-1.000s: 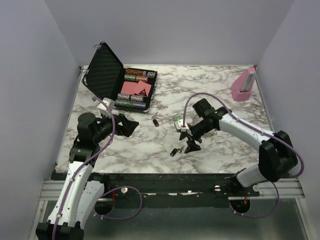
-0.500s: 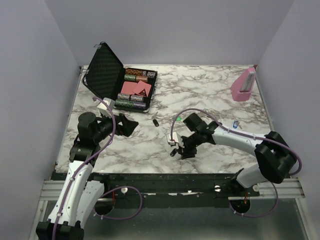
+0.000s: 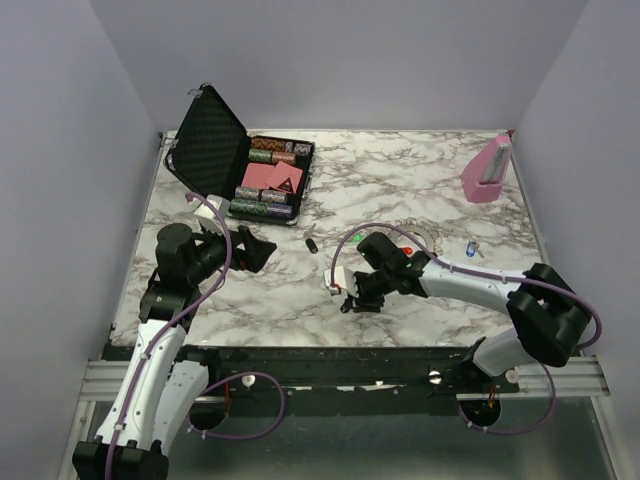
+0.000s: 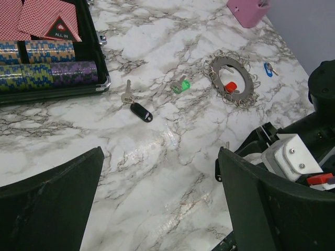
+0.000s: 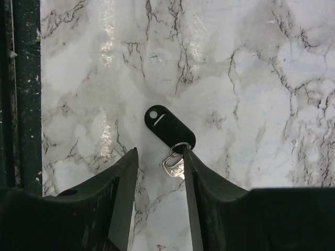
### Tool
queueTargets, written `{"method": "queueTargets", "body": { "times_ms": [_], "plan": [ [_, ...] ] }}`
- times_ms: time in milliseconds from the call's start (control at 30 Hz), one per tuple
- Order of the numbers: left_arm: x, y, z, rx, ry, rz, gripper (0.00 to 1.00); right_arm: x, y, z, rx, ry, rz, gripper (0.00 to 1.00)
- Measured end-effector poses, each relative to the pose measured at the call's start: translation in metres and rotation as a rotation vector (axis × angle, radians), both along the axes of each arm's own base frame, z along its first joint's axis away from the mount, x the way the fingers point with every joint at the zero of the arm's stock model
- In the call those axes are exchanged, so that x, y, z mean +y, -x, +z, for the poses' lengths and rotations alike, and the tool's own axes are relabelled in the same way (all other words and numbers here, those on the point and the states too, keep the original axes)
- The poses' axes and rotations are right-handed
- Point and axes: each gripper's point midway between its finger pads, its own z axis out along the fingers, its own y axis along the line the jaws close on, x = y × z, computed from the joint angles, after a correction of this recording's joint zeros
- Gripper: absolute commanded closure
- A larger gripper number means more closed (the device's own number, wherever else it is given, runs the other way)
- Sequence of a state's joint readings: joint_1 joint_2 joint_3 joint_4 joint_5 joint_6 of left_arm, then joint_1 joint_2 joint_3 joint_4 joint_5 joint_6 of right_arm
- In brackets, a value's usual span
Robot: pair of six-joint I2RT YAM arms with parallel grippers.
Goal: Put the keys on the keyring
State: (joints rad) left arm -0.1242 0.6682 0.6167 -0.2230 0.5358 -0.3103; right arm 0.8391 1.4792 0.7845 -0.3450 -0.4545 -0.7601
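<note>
Fingers (image 5: 123, 198) of the right gripper (image 5: 159, 152) stand slightly apart, straddling the silver blade of a black-headed key (image 5: 169, 127) that lies flat on the marble table (image 5: 251, 78). The left gripper (image 4: 159, 151) hangs with its fingers spread wide. Farther back lies the keyring (image 4: 232, 83), a red-headed key (image 4: 231, 87) on it and a green-headed key (image 4: 179, 86) near it.

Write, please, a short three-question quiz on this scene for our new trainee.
1. True or false: the red key lies inside the loop of the keyring.
2. Which key lies partly between the fingers of the right gripper? A green; B black; C red.
3. What colour is the key nearest the pink stand?
Key: 1 true; 2 B, the black key; 3 blue, the blue key.
</note>
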Motion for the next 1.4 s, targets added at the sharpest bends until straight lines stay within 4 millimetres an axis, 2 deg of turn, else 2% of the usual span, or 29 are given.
{"method": "queueTargets", "body": {
  "times_ms": [600, 933, 1400],
  "plan": [
    [0.0, 0.0, 0.0, -0.001, 0.0, 0.001, 0.01, -0.002, -0.009, -0.018, -0.031, 0.057, -0.039, 0.52],
    [0.001, -0.001, 0.0, -0.001, 0.0, 0.005, 0.01, -0.002, -0.013, -0.019, -0.047, 0.062, -0.057, 0.57],
    [0.001, -0.001, 0.0, -0.001, 0.0, 0.005, 0.01, -0.003, -0.013, -0.02, -0.043, 0.067, -0.06, 0.6]
  ]
}}
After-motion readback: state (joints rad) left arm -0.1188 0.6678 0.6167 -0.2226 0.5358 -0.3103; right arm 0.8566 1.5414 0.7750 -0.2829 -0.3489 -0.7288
